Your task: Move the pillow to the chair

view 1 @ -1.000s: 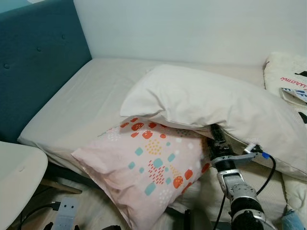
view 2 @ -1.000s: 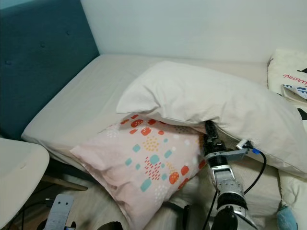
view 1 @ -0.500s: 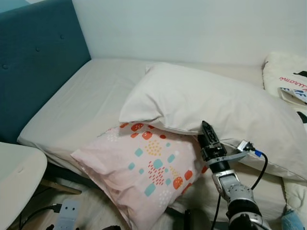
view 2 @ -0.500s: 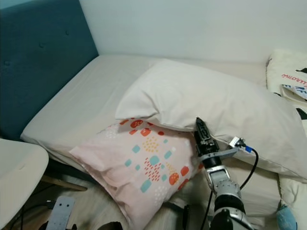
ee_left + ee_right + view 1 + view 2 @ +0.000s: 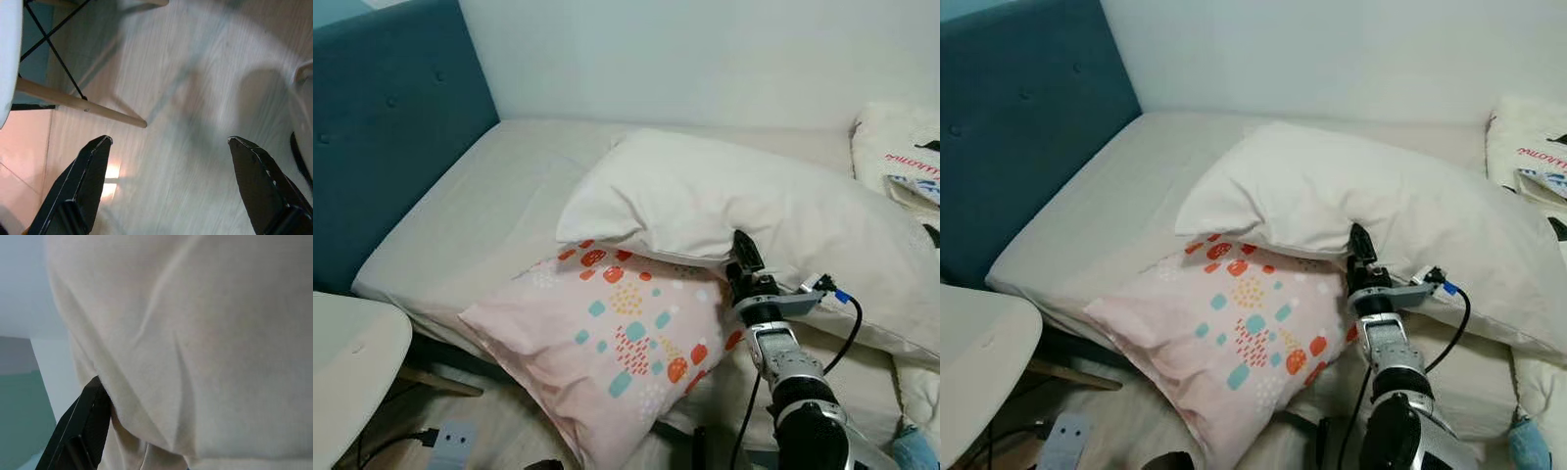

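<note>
Head views: a white pillow (image 5: 744, 211) lies across a bed (image 5: 480, 211) with a teal headboard (image 5: 382, 127), its near edge overlapping a pink patterned pillow (image 5: 617, 343) that hangs over the mattress edge; the right gripper (image 5: 741, 257) has the white pillow's near edge between its fingers, one finger on top and the other hidden, so its opening cannot be told; a white chair (image 5: 347, 367) stands at the near left, well apart from both pillows. Left wrist view: the left gripper (image 5: 168, 161) hangs above a pale wooden floor (image 5: 195, 98), fingers spread wide and empty, beside a wooden chair leg (image 5: 80, 105). Right wrist view: cream pillow fabric (image 5: 205, 333) lies against one black finger (image 5: 83, 431).
</note>
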Tool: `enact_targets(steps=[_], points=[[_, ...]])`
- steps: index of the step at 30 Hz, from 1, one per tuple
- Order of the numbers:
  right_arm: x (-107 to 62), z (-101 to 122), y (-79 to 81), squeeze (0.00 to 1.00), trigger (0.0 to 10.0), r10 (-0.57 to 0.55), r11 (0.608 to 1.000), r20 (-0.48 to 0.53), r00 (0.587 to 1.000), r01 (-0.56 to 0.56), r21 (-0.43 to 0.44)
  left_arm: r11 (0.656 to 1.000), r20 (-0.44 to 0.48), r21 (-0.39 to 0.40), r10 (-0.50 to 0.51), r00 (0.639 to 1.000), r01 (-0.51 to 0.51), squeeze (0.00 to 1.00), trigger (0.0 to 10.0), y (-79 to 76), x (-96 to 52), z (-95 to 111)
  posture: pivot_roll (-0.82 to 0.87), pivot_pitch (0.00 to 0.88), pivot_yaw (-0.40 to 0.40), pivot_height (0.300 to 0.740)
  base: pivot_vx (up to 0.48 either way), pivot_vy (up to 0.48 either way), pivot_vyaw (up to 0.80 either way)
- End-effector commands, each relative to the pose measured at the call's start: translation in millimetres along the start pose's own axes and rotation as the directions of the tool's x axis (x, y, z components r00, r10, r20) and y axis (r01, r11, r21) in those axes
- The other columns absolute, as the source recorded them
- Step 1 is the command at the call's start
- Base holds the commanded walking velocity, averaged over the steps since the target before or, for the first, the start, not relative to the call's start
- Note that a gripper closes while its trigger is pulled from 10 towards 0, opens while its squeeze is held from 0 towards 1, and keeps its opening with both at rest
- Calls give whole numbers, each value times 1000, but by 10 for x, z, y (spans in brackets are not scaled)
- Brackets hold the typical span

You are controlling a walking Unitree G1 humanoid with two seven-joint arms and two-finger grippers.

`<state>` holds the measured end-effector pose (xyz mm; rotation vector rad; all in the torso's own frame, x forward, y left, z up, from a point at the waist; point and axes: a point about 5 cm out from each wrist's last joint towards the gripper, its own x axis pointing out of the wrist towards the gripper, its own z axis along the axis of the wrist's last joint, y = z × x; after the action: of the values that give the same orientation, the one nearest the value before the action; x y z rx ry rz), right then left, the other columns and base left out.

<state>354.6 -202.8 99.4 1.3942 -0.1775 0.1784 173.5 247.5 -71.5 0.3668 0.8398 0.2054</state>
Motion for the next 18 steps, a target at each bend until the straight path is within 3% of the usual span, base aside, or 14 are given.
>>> enact_targets(steps=[1, 8, 12, 16, 17, 18], points=[[27, -9, 6, 0, 10000, -11, 1000, 21, 1000, 11, 14, 999, -18, 31, 13, 1000, -12, 0, 10000, 109, -20, -101, -43, 97, 125, 586, 0, 0, 0], [71, 113, 46, 0, 10000, -14, 1000, 87, 996, 14, 0, 998, -27, 69, 10, 1000, -8, 0, 10000, 174, -55, -205, -8, 128, 153, 586, 0, 0, 0], [48, 469, 96, 0, 10000, 13, 999, 219, 976, -3, -47, 994, -41, 107, 5, 999, 0, 0, 10000, 242, -117, -358, 6, 152, 172, 586, 0, 0, 0], [3, 645, 86, 0, 10000, -6, 997, 273, 962, 28, -77, 994, -50, 109, 5, 999, 1, 0, 10000, 248, -156, -437, 11, 158, 167, 586, 0, 0, 0], [-9, 707, 90, 0, 2353, -10, 996, 300, 954, 37, -85, 994, -62, 112, 3, 998, 4, 0, 10000, 244, -178, -487, 9, 162, 163, 586, 0, 0, 0], [-9, 707, 90, 0, 2353, -10, 996, 300, 954, 37, -85, 994, -62, 112, 3, 998, 4, 0, 10000, 244, -178, -487, 9, 162, 163, 586, 0, 0, 0]])
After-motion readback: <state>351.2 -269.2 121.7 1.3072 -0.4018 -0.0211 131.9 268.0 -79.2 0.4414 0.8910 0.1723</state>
